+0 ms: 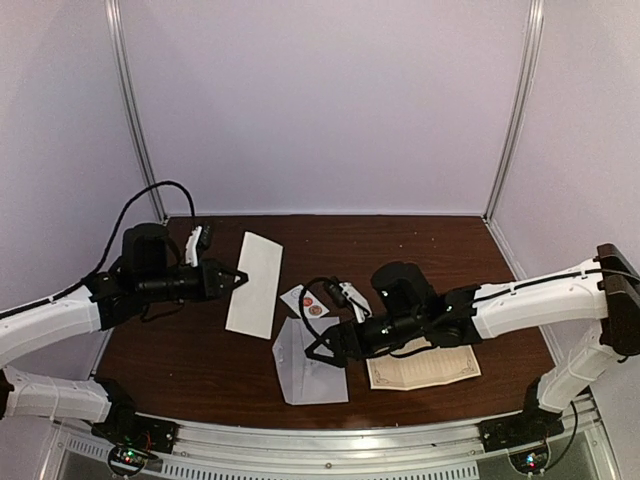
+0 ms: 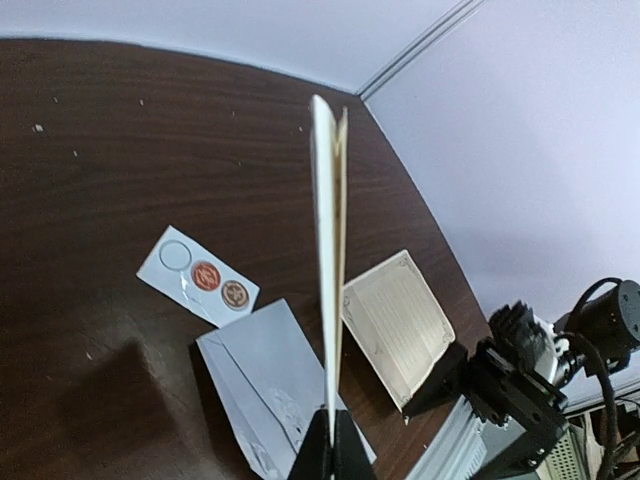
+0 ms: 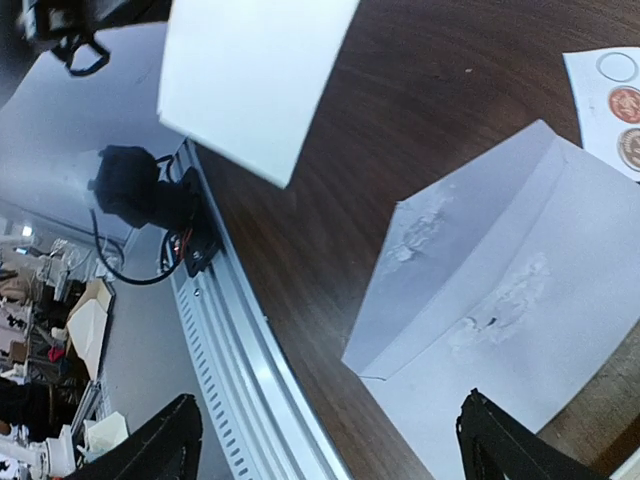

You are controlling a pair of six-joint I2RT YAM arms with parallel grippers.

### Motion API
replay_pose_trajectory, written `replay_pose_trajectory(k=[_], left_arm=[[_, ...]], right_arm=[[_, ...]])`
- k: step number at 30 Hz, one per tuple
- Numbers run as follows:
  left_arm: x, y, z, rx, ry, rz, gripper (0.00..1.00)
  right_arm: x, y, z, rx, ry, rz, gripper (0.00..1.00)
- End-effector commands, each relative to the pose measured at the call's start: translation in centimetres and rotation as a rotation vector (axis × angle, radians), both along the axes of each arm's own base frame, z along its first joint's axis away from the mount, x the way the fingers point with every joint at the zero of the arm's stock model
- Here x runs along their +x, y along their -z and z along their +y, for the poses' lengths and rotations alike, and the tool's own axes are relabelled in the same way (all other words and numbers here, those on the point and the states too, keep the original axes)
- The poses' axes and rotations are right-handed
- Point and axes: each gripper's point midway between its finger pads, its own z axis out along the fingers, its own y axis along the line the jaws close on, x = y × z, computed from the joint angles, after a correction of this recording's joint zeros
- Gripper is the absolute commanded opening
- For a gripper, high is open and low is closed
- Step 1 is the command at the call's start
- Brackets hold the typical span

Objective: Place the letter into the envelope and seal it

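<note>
The left gripper (image 1: 233, 279) was clenched on the middle of one long edge of the letter (image 1: 255, 284), a folded white sheet held clear of the worktop over its left half. The left wrist view showed the sheet edge-on, its two leaves parting slightly at the free edge. The envelope (image 1: 308, 368) lay flat close to the near edge, about midway along it, with its flap apparently folded out and scuffed patches on the paper. The right gripper (image 1: 322, 348) hung over the envelope with jaws released and nothing between them; its fingertips were clear of the paper. Probable faults from this state were as follows: (1) the pocket was not visibly held open, so the sheet's leading edge could butt against the mouth and push the envelope toward or off the near edge; (2) the parted leaves could straddle the envelope wall instead of entering together; (3) the long unsupported sheet could bend or swing in its single grip; (4) both arms would have to work over one spot and could collide; (5) the sticker strip (image 1: 311, 303), just beyond the envelope, and the bordered card (image 1: 424, 368), just to its right, could be dragged aside.
</note>
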Motion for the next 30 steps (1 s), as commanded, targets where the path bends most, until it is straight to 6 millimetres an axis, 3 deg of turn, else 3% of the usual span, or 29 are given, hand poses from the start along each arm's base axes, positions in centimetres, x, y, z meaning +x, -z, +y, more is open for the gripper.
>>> replay_pose_trajectory(k=[1, 8, 13, 23, 30], left_arm=[[-1.4, 0.9, -2.7, -0.144, -0.043, 0.146, 0.0], [-3.2, 6.3, -5.0, -0.127, -0.055, 0.345, 0.0], [-3.4, 9.1, -5.2, -0.081, -0.09, 0.4, 0.0], [-4.0, 13.1, -3.8, -0.028, -0.156, 0.464, 0.0], [-4.1, 14.7, -3.6, 0.003, -0.159, 0.477, 0.0]], right_arm=[[3.4, 4.5, -3.5, -0.153, 0.239, 0.056, 0.89], [4.2, 6.5, -2.9, -0.17, 0.289, 0.096, 0.86], [4.3, 7.9, -3.1, -0.189, 0.323, 0.132, 0.8], [4.4, 10.0, -3.8, -0.227, 0.373, 0.17, 0.8], [4.5, 11.5, -4.3, -0.268, 0.409, 0.194, 0.78]])
